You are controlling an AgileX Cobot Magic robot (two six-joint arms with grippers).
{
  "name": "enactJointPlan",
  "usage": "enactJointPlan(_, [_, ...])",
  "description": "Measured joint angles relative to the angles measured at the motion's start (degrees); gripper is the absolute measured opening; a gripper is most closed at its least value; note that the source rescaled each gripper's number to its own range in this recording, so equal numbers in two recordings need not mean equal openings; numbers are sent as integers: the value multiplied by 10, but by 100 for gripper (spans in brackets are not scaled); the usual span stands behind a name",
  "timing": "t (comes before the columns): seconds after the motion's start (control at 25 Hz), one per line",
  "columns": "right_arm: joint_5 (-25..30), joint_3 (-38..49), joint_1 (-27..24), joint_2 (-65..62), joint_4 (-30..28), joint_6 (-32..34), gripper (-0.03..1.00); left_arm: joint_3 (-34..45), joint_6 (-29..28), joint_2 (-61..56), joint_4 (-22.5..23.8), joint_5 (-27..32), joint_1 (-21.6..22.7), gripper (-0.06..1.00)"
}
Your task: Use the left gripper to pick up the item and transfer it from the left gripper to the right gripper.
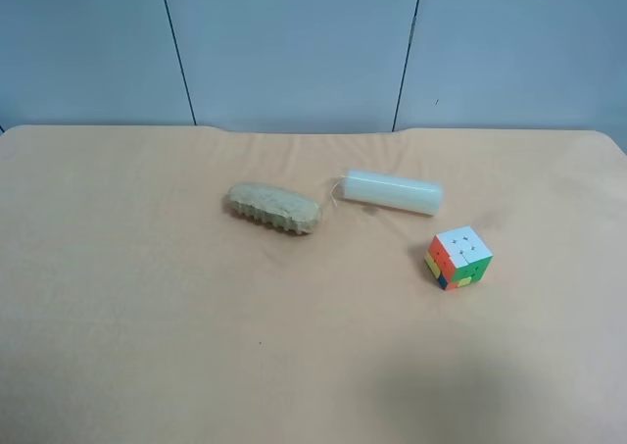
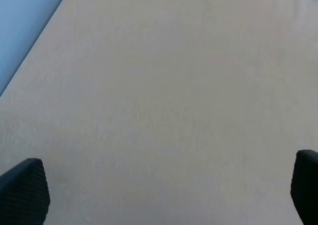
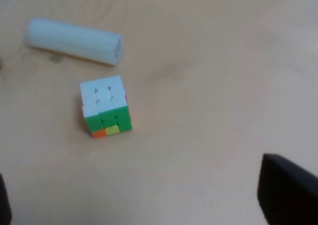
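The item, a small puzzle cube (image 1: 458,256), sits on the tan table at the exterior high view's right, white face up with green, red and orange sides. It also shows in the right wrist view (image 3: 105,106), ahead of my right gripper (image 3: 149,205), whose black fingers (image 3: 288,190) stand wide apart and empty. My left gripper (image 2: 164,190) is open and empty over bare tabletop, with only its two black fingertips (image 2: 22,190) showing; the cube is out of its view. Neither arm shows in the exterior high view.
A white cylinder (image 1: 392,191) lies just behind the cube and also shows in the right wrist view (image 3: 74,41). A tan ridged oblong lump (image 1: 274,209) lies near the table's middle. Grey-blue wall panels (image 1: 294,52) stand behind the table's far edge.
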Motion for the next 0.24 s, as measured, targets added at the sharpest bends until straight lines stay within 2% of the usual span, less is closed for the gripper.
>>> enactJointPlan(0.24, [0,0,0,0,0,0,99,0,0,0,0,0,0,100])
